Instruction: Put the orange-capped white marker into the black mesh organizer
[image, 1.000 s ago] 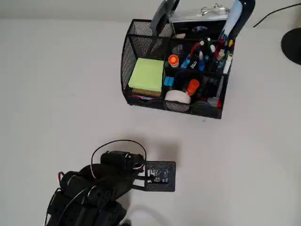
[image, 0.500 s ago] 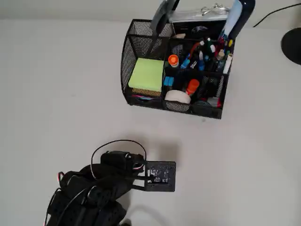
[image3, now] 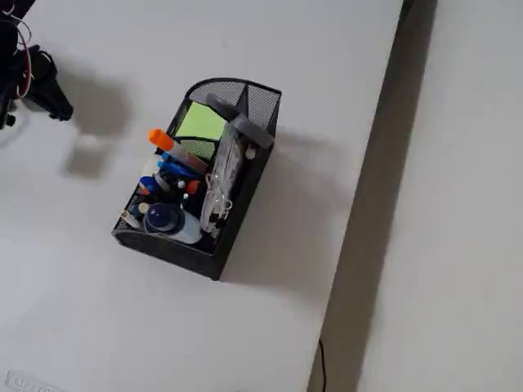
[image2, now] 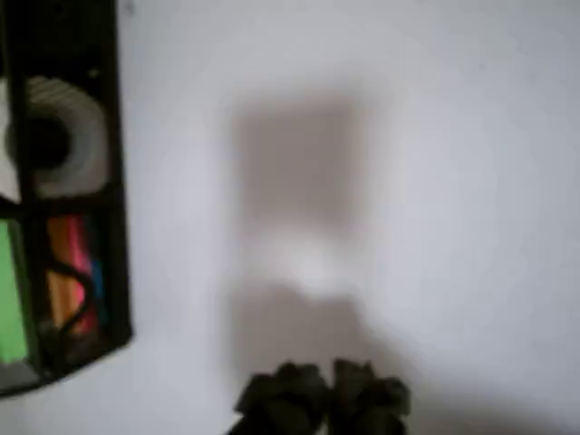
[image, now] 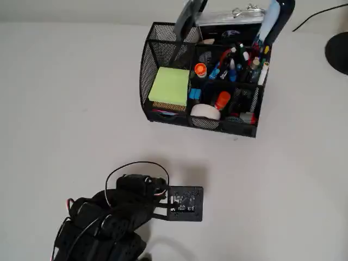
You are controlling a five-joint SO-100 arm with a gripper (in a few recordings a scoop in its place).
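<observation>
The black mesh organizer (image: pixel 163 51) stands at the top centre of the overhead view, packed with pens. An orange cap (image: pixel 200 69) sticks up from a middle compartment; it is the orange-capped white marker, its barrel hidden among the other items. The fixed view shows the organizer (image3: pixel 237 204) with the marker's cap (image3: pixel 161 139) poking above its rim. My gripper (image2: pixel 322 399) hovers over bare table well short of the organizer (image2: pixel 113 181), fingertips together with nothing between them. It sits at the fixed view's upper left (image3: pixel 51 96). The folded arm (image: pixel 109 217) fills the overhead view's lower left.
A green sticky-note pad (image: pixel 169 86), a white tape roll (image: pixel 205 112) and a stubby orange-red item (image: pixel 222 99) also sit in the organizer. A black lamp base (image: pixel 340 51) is at the right edge. The table's edge (image3: pixel 372 196) runs down the fixed view's right side.
</observation>
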